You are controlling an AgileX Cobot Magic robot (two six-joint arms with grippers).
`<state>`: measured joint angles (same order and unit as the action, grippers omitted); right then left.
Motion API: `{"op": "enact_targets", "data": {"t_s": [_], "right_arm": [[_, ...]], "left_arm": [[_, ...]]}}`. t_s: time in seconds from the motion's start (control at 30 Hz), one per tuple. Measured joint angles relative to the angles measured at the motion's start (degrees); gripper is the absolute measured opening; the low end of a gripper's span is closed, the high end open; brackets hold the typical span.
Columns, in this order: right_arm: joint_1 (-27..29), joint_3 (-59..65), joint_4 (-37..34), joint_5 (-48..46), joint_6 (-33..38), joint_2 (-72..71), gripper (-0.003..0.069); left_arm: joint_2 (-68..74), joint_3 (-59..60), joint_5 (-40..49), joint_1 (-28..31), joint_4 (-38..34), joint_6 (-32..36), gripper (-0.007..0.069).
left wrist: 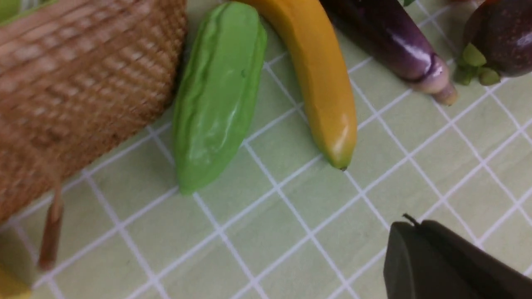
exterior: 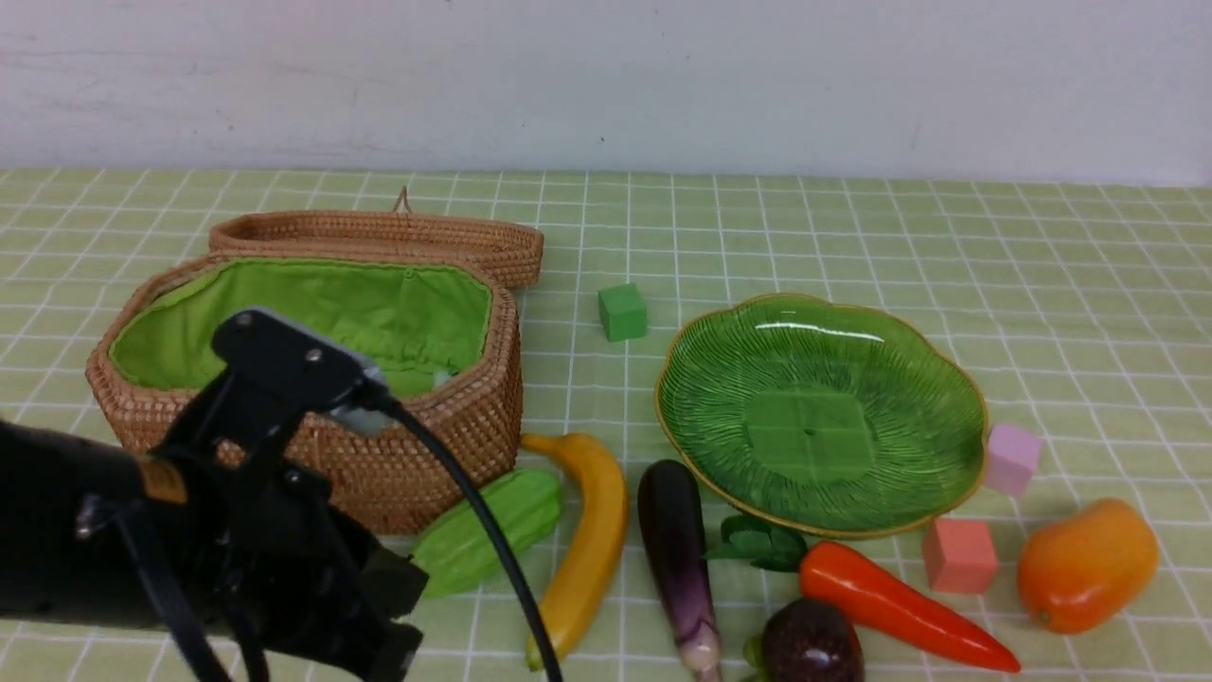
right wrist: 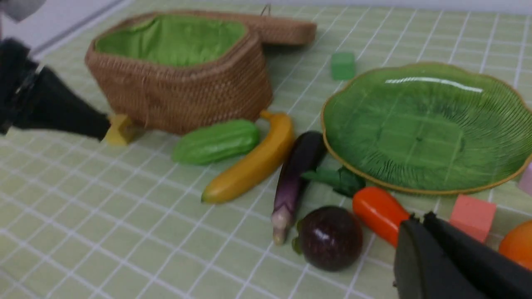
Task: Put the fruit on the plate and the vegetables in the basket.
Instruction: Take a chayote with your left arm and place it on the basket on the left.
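The left gripper (left wrist: 411, 227) hangs low over the worktop's near edge, left of middle. Its black jaws are pressed together with nothing between them. Just beyond its tips lies the light-green ridged gourd (exterior: 488, 530), close beside the near wall of the octagonal tan wicker basket (exterior: 426, 445). Next to the gourd is the long yellow banana (exterior: 592, 540), and both are apart from the gripper.

The right gripper (right wrist: 417, 224), seen only from its own wrist, is likewise closed and empty. It is poised near the orange-red carrot (exterior: 890, 601) and the round dark-purple fruit (exterior: 812, 644) by the near edge; it does not touch the carrot.

The long dark-purple eggplant (exterior: 677, 549) lies between banana and carrot, and the plump orange mango (exterior: 1087, 566) sits toward the near right corner. All six lie on the cloth, outside the basket and the glossy green leaf-ribbed plate (exterior: 814, 417) to its right.
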<state>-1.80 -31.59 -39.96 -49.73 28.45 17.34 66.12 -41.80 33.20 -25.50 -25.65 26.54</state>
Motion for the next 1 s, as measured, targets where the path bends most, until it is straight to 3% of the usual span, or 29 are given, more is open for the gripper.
{"op": "enact_targets", "data": {"t_s": [0.13,0.23,0.33,0.43,0.47,0.6,1.0], "right_arm": [[0.0,-0.8,0.8,-2.1,0.9,1.1,0.0000],[0.0,-0.8,1.0,-2.4,1.9,1.1,0.0000],[0.0,-0.8,1.2,-2.7,2.9,1.1,0.0001],[0.0,-0.8,1.3,-2.7,3.6,1.1,0.0003],[0.0,-0.9,1.3,-2.7,3.8,1.1,0.0003],[0.0,-0.9,1.3,-2.7,4.0,1.1,0.0006],[0.0,-0.9,1.3,-2.7,4.1,1.1,0.0015]], "left_arm": [[3.3,-1.2,-3.6,-3.7,0.0,0.3,-0.0013],[7.6,-3.5,-5.2,-4.9,0.9,0.3,0.0031],[10.4,-5.1,-5.2,-4.9,2.6,0.3,0.0118],[14.9,-6.5,-5.6,-4.9,5.9,-0.4,0.0288],[16.2,-6.6,-5.9,-4.9,7.6,-1.6,0.0358],[19.7,-6.7,-7.8,-4.9,14.4,-8.2,0.0483],[25.0,-6.8,-12.6,-4.9,32.9,-22.5,0.0519]]}}
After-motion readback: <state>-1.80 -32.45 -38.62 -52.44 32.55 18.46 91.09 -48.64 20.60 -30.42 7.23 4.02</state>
